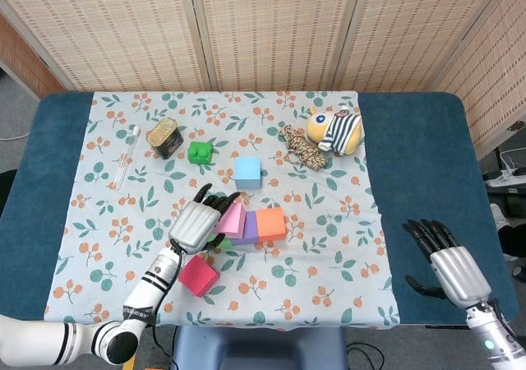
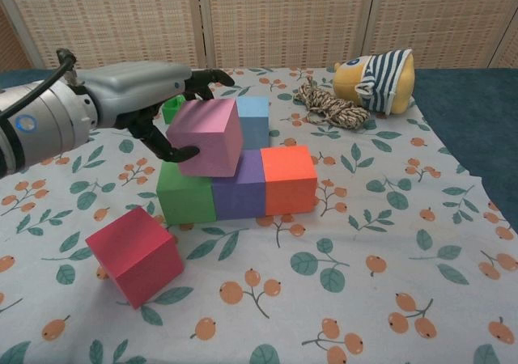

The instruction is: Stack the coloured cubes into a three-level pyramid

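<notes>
the left hand (image 2: 154,97) grips the pink foam cube (image 2: 206,136) over the seam between the green foam cube (image 2: 184,190) and purple foam cube (image 2: 237,186), tilted, apparently so it bridges both. the right hand (image 1: 452,267) hovers open, holding nothing, well apart.

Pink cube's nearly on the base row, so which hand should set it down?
Left. The left hand already holds the pink cube above the green cube; the right hand rests far off.
</notes>
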